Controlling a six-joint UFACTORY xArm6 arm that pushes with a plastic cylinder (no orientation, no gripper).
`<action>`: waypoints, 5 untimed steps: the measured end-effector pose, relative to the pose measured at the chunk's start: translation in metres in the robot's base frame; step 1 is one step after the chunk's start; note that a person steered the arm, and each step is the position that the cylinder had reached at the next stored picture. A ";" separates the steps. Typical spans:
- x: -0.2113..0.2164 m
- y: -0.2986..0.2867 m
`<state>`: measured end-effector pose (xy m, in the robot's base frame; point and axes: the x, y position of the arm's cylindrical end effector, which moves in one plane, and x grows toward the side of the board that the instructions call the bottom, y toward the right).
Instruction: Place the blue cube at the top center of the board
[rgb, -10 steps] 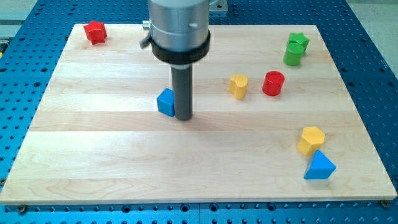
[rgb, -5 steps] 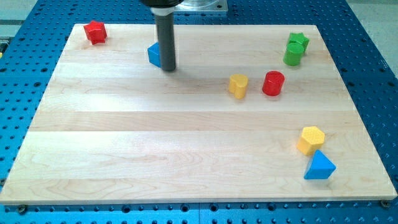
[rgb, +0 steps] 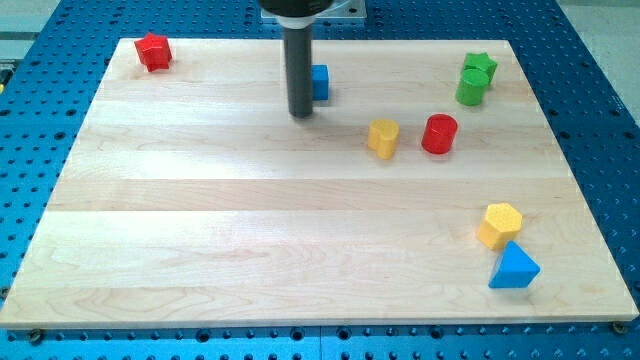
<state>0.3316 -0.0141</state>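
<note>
We're running a bare rod, no jaws, so nothing is being gripped or held. My tip (rgb: 300, 113) is sitting on the board (rgb: 200, 230) in the upper middle, a little toward the view's left of centre. The blue cube (rgb: 319, 82) is sitting just to the view's right of the rod and slightly above the tip; the rod is covering the cube's left edge, so we can't tell for sure whether they're touching, though it's looking like contact or very near it. The cube is lying close to the board's top edge, roughly at the middle of the board's width.

Working outward: a yellow block (rgb: 382, 138), shape unclear, is standing to the view's lower right of the cube, and a red cylinder (rgb: 439, 133) is standing just beside it on the right, the two apart. A green block (rgb: 476, 79) is sitting near the top right corner; it's looking like a star shape, possibly two green pieces together, hard to tell at this size. A red block (rgb: 153, 51), star-like, is sitting at the top left corner, well apart from the tip. Down at the view's lower right, a yellow hexagonal block (rgb: 499, 224) and a blue triangular block (rgb: 514, 267) are sitting right against each other, the blue one below. The board is resting on a blue perforated table (rgb: 600, 120).
</note>
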 end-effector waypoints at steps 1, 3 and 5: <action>-0.062 0.001; -0.071 0.003; -0.044 0.029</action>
<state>0.2880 0.0154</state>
